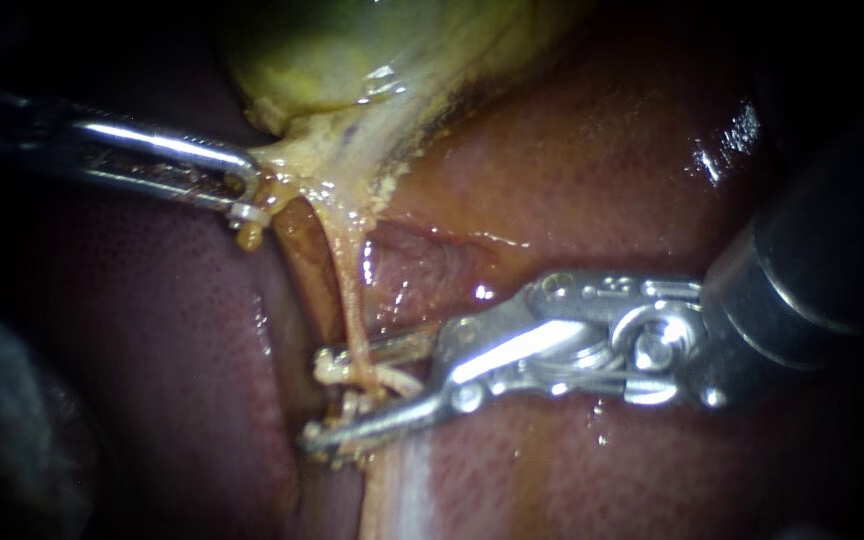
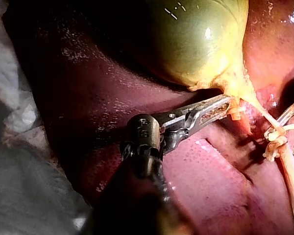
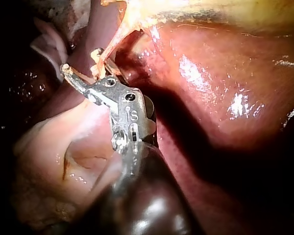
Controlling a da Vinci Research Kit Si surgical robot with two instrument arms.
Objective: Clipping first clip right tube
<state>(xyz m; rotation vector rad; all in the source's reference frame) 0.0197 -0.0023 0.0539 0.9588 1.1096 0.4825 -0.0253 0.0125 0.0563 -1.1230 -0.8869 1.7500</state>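
Observation:
The green-yellow gallbladder (image 1: 332, 50) hangs at the top, and its neck narrows into a thin pale tube (image 1: 352, 300) running down. A darker orange tube (image 1: 302, 260) lies just left of it. My left instrument (image 1: 250, 190) comes in from the left, its jaws shut on the tissue at the gallbladder's neck (image 2: 235, 93). My right instrument (image 1: 314, 398) comes in from the right. Its jaws stand open, one on each side of the pale right tube, with a whitish clip (image 1: 352, 385) seated between them. The right wrist view shows the same jaws (image 3: 81, 61) astride the tube.
Dark red liver (image 1: 602, 180) surrounds the tubes on both sides, glistening at the upper right. A pale band of tissue (image 1: 402, 490) runs down below the right instrument's jaws. Grey cloth (image 2: 24, 161) lies beside the left instrument's shaft.

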